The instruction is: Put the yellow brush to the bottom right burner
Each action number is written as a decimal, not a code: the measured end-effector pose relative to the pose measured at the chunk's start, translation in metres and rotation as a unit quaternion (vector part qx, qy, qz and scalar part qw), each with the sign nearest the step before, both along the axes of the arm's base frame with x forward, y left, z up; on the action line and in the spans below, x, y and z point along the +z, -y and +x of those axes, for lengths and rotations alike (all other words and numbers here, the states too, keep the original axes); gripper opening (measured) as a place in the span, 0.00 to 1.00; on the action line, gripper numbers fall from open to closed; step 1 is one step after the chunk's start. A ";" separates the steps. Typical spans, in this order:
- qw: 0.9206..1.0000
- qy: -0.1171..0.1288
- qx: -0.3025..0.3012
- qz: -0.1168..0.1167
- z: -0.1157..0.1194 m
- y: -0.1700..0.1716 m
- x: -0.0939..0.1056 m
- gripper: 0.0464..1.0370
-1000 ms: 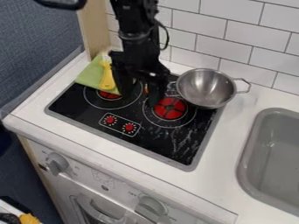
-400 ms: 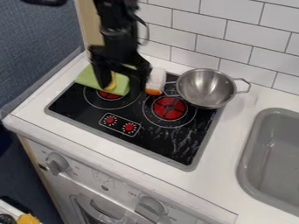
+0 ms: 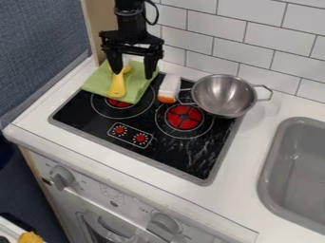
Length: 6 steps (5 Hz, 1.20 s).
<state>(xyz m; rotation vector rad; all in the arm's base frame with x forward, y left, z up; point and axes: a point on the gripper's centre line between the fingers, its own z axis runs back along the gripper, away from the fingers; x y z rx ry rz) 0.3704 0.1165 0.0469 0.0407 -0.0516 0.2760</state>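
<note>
My gripper (image 3: 133, 74) is open, its two fingers wide apart and pointing down, with nothing held between them. Just below it, the yellow brush (image 3: 117, 87) lies on the green cloth (image 3: 95, 85), its handle toward the camera and its other end partly behind my left-hand finger as the camera sees it; I cannot tell whether they touch. The cloth overlaps the stove (image 3: 158, 154) and partly covers a burner (image 3: 116, 103) nearer the camera than my gripper.

Left and right as the camera sees them, a white-and-orange thing (image 3: 169, 90) is near my gripper on its right, on the stove. Farther right, a metal bowl (image 3: 222, 97) with two handles sits over the stove's edge. The red right burner (image 3: 184, 117) is below and right of my gripper; well apart to the right, a grey sink (image 3: 304, 166) is set in the white counter (image 3: 95, 147).
</note>
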 end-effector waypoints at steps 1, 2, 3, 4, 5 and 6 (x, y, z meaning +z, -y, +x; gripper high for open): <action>0.999 -0.001 0.042 -0.009 0.010 -0.011 -0.001 0.96; 0.998 0.002 0.064 -0.007 0.013 -0.024 0.002 0.96; 0.997 0.001 0.080 -0.003 0.009 -0.035 0.002 0.96; 0.996 -0.011 0.087 0.005 0.005 -0.041 -0.005 0.96; 0.995 -0.021 0.094 0.013 0.003 -0.044 -0.012 0.96; 0.994 -0.036 0.102 0.018 0.001 -0.045 -0.027 0.91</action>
